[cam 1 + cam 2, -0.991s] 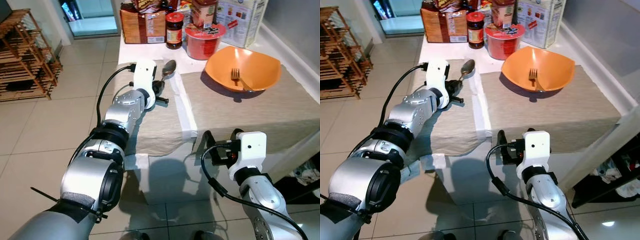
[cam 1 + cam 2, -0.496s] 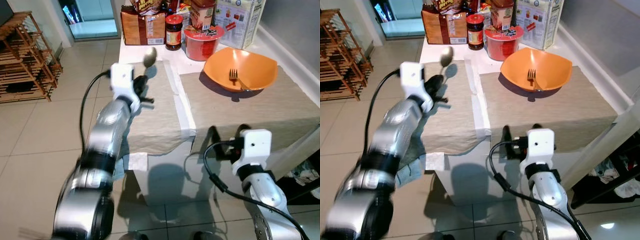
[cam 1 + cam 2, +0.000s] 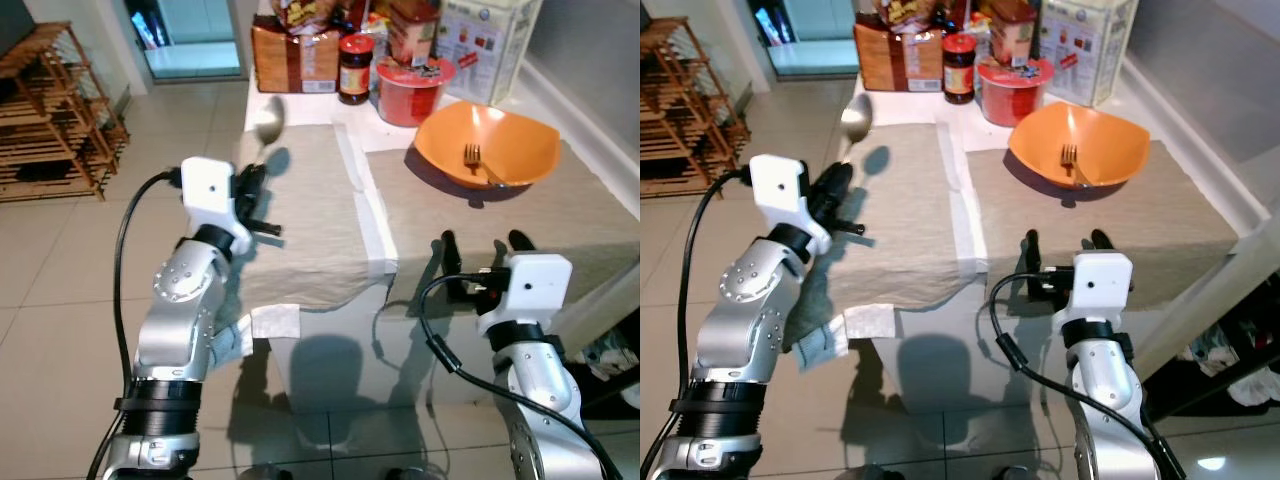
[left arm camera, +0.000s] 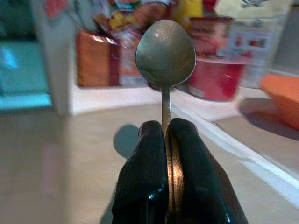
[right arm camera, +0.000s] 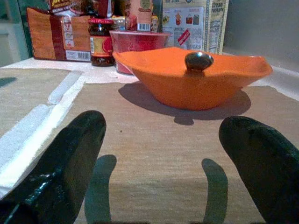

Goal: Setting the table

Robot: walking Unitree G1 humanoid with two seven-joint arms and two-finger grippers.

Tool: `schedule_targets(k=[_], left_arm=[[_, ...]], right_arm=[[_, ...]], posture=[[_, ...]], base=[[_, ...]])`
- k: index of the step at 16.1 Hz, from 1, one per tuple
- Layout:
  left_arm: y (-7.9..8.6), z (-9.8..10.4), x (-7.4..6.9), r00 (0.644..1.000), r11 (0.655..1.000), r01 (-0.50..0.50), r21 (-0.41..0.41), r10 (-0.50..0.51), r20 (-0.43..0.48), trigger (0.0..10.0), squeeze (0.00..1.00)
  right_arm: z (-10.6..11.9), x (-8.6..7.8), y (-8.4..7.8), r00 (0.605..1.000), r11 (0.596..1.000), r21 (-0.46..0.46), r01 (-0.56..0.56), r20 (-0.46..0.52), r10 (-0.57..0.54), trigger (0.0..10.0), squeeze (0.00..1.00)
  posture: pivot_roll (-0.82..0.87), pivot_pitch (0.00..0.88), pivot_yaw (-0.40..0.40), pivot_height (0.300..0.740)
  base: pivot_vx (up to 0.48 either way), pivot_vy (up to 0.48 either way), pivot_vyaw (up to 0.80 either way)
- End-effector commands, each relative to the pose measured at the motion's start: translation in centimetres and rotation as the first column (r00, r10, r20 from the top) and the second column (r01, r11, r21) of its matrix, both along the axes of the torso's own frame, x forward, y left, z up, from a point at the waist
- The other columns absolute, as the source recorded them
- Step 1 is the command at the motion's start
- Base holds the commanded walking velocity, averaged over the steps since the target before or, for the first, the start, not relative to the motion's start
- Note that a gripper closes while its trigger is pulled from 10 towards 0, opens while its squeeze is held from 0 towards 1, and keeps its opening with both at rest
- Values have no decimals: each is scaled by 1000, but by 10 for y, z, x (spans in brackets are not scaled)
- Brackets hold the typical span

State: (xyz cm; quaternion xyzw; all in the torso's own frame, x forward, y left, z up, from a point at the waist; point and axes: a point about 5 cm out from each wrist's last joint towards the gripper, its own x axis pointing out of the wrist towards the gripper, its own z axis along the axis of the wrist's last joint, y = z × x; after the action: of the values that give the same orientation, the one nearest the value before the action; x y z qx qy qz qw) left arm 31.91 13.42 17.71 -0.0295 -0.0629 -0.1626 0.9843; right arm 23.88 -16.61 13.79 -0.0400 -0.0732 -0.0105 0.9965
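Metal spoon [image 4: 165, 56] upright in left gripper [image 4: 169, 140], right gripper [image 3: 478, 241] spread

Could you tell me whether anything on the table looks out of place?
Yes: a fork lies inside the orange bowl rather than beside it, and the left placemat droops over the table's near edge.

Shiny metal spoon [image 4: 165, 56], glossy orange bowl [image 3: 487, 148], matt woven placemat [image 3: 310, 215]
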Motion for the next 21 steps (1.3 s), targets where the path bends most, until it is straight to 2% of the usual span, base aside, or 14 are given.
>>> schedule_targets(k=[1, 3, 4, 7, 13, 17, 21], left_arm=[[-4, -17, -1, 994, 999, 31, -30, -34, -108, 0, 0], [-9, -27, -4, 980, 993, 63, -98, -80, -180, 0, 0], [-10, -25, -5, 981, 992, 65, -107, -84, -175, 0, 0], [-14, -11, 2, 989, 995, 65, -78, -75, -130, 0, 0], [-15, -7, 6, 992, 996, 62, -57, -68, -111, 0, 0], [-23, -1, 5, 993, 995, 97, -15, -98, -67, 0, 0], [-29, 0, 3, 992, 993, 120, 3, -120, -45, 0, 0]], right_arm=[[-3, 2, 0, 1000, 1000, 13, 2, -7, -2, 10000, 0], [-7, 4, 0, 999, 999, 41, 1, -33, 1, 10000, 0], [-10, 6, 1, 999, 999, 47, -6, -42, 8, 10000, 0], [-12, 11, 5, 998, 998, 50, -32, -50, 34, 10000, 0], [-16, 10, 5, 997, 998, 52, -33, -72, 36, 10000, 0], [-19, 9, 6, 995, 998, 47, -40, -92, 44, 10000, 0], [-22, 9, 6, 993, 998, 46, -42, -104, 47, 10000, 0]], posture=[[-80, 0, 32, 740], [-77, 0, 22, 740], [-76, 0, 19, 740], [-76, 0, 20, 740], [-87, 11, 20, 740], [-86, 17, 21, 740], [-88, 19, 22, 740]], base=[[0, 0, 0], [0, 0, 0], [-345, 0, 0], [-384, 0, 0], [-404, 0, 0], [0, 0, 0], [0, -475, 0]])
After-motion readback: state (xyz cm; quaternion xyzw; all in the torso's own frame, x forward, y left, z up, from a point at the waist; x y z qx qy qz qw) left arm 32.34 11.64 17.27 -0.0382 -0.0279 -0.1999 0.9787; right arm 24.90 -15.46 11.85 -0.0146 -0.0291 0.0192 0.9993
